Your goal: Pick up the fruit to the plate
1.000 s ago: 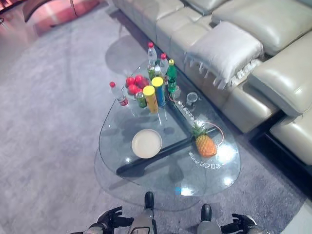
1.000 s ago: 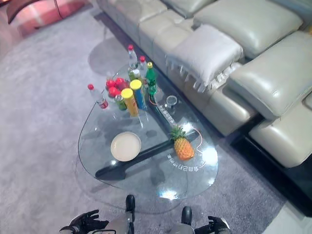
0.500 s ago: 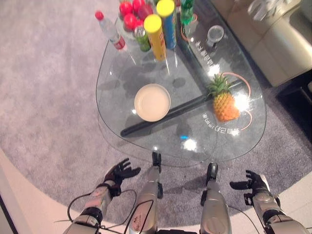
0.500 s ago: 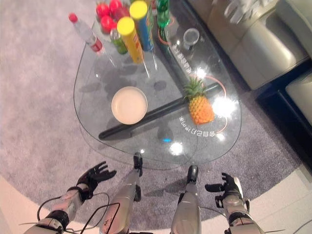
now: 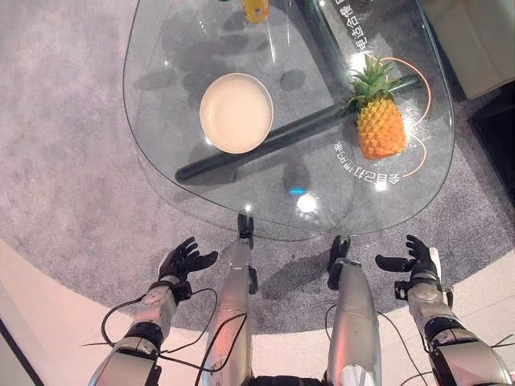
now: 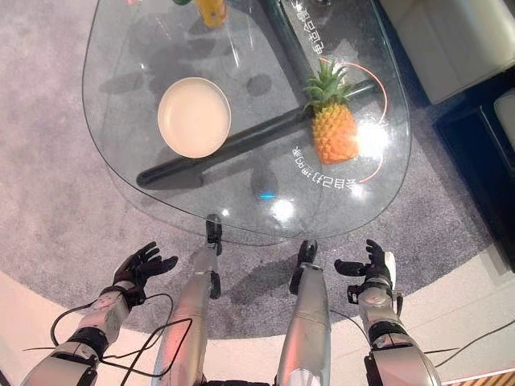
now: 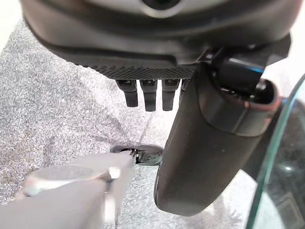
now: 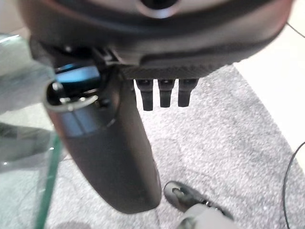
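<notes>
Looking down from the head camera, I see the grey carpet [image 5: 72,161] spreading across most of the floor, with a pale band of bare floor [image 5: 48,322] curving along its near edge. On the carpet stands the glass surface [image 5: 161,104], rounded and clear, with a dark bar [image 5: 265,145] of its base showing through the glass and running slantwise under it. Near the far right corner I can make out part of a pale sofa [image 5: 475,32]. On the right half of the surface lies the pineapple [image 5: 380,129], leafy crown pointing away from me, resting partly inside a thin orange ring [image 5: 424,96] marked on the glass. The plate [image 5: 236,112], round, cream and bare, sits on the left half of the surface, well apart from the pineapple, with the dark bar passing between them under the glass. At the far edge I catch the bottom of a yellow container [image 5: 255,10]. Both arms hang low on the near side of the surface, over the carpet. My left robot hand [image 5: 183,261] has its fingers spread loosely and holds nothing. My right robot hand [image 5: 414,259] is likewise spread, thumb out to the side, holding nothing, well short of the pineapple.
</notes>
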### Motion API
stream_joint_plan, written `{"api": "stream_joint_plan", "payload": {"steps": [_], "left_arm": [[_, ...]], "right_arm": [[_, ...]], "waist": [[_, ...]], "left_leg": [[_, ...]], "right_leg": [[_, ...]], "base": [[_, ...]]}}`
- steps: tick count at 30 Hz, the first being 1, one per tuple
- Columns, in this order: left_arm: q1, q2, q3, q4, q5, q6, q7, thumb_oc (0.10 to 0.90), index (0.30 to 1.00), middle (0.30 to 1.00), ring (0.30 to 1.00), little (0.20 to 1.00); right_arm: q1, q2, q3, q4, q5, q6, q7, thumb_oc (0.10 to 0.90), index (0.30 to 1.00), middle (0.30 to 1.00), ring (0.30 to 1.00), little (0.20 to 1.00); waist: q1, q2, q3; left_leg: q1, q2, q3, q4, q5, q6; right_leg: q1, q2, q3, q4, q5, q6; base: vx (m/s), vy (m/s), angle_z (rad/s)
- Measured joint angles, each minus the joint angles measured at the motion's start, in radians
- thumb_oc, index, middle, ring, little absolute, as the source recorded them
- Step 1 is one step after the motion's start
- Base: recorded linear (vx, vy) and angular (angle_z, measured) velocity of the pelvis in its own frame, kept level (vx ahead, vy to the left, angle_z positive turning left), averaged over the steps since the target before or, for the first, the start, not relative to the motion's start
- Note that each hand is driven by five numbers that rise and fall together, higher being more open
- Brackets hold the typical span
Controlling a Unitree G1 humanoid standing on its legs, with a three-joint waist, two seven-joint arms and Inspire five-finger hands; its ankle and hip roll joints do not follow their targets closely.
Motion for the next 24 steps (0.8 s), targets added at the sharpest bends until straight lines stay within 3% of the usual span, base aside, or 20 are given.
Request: {"api": "stream_joint_plan", "payload": {"steps": [10,18,24], "left_arm": [[-0.030,0.002,-0.002,-0.006,-0.001,-0.022,0.024,0.800,0.900,0.900,0.900,0.900],[-0.032,0.002,-0.007,-0.006,-0.001,-0.034,0.023,0.800,0.900,0.900,0.900,0.900],[-0.033,0.009,-0.030,-0.001,0.000,-0.039,0.022,0.800,0.900,0.900,0.900,0.900]], "right_arm": [[-0.009,0.002,0.025,-0.042,0.016,-0.037,-0.020,0.800,0.900,0.900,0.900,0.900],[-0.035,0.003,0.028,-0.039,0.017,-0.056,-0.029,0.800,0.900,0.900,0.900,0.900],[-0.049,-0.002,-0.049,0.014,0.218,-0.049,-0.043,0.800,0.900,0.900,0.900,0.900]], "waist": [[-0.007,-0.006,0.000],[0.012,-0.006,0.000],[0.016,-0.007,0.000]], "left_leg": [[-0.086,0.008,-0.001,0.055,0.000,-0.001],[-0.098,0.014,-0.004,0.065,-0.001,-0.003],[-0.098,0.011,-0.004,0.064,-0.001,-0.003]], "right_leg": [[-0.087,0.001,0.003,0.056,-0.002,-0.005],[-0.102,0.000,0.004,0.075,-0.010,-0.017],[-0.099,-0.002,0.000,0.073,-0.009,-0.017]], "base": [[0.00,0.000,0.01],[0.00,0.000,0.00],[0.00,-0.005,0.00]]}}
